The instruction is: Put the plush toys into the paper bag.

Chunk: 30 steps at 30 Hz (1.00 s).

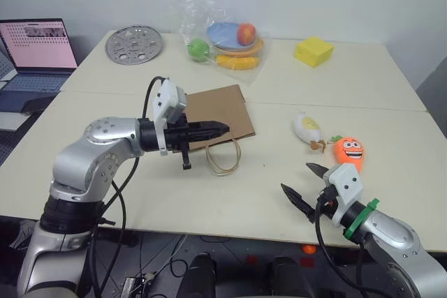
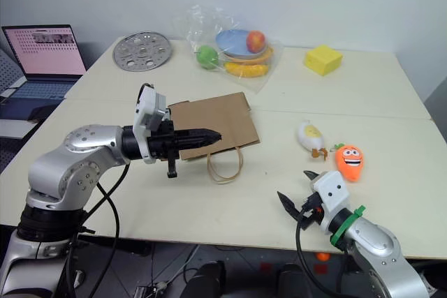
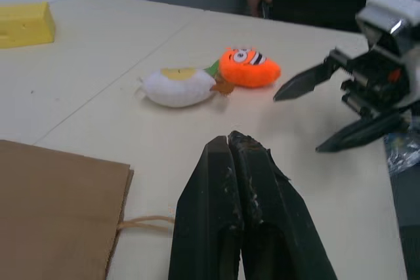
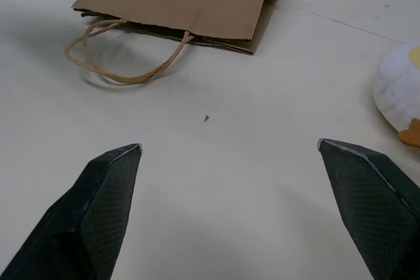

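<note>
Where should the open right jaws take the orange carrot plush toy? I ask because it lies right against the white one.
Probably across the orange carrot plush toy at its round orange middle, coming from above, on the side away from its green top. It lies flat on the table, face up, with that top against the white-and-yellow oblong plush toy, so the far sides look freer.

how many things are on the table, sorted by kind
plush toys: 2, carrot and white one
paper bag: 1
bag of fruit: 1
yellow sponge: 1
metal disc: 1
total: 6
</note>
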### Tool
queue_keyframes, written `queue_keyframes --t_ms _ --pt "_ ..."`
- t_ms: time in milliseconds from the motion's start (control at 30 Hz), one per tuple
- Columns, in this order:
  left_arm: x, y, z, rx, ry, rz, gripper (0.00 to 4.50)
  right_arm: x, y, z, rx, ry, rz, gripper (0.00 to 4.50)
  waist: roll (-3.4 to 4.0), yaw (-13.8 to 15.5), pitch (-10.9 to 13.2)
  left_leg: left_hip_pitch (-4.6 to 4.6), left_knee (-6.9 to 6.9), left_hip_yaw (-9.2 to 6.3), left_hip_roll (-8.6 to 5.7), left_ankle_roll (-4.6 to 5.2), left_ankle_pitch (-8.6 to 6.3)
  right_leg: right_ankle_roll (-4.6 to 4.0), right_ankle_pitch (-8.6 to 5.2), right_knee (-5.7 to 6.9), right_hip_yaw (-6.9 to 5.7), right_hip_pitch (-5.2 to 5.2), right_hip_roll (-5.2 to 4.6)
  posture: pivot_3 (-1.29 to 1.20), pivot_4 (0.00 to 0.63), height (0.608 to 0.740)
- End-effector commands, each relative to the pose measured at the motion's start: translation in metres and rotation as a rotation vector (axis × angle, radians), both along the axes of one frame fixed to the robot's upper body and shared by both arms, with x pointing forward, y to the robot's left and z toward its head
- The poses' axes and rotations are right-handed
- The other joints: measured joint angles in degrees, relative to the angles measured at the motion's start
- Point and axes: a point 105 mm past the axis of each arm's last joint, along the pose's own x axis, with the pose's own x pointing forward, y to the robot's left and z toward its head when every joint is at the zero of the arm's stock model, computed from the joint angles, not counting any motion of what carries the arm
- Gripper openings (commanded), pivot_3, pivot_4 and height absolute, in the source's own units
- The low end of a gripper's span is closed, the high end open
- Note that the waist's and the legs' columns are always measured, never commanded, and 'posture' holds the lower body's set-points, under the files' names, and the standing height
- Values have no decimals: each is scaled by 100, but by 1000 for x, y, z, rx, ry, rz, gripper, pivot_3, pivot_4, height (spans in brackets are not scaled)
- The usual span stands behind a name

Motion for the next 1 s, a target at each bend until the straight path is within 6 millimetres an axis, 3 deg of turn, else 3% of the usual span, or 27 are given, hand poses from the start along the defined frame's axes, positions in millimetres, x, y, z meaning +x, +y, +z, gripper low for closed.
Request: queue_keyframes --t_ms 33,200,267,467,1000 --pt "-5 1 -11 73 -53 -13 50 0 2 7 4 -35 6 4500 1 -14 1 0 -5 1 1 0 0 0 0 0 1 -3 0 0 150 740" --pt "-16 -6 -44 243 -266 -67 50 0 2 6 3 -33 1 4500 2 9 3 1 -14 2 2 0 0 -1 0 0 3 -6 2 0 150 740" --pt "-28 -12 -57 229 -295 -121 429 -2 4 6 8 -33 0 4500 2 21 3 -1 -12 3 2 -1 0 -5 -2 -2 3 -4 1 0 150 740" --pt "-22 -5 -73 338 -434 -113 2078 -4 2 6 7 -28 -12 4500 -1 38 5 0 -11 4 2 -1 0 -36 -20 -6 6 -2 0 0 150 740" --pt "-9 -6 -102 462 -534 -162 2078 -4 3 9 11 -29 -29 4500 -2 24 5 0 -12 1 2 0 0 -16 -11 -2 0 -4 0 0 150 740"
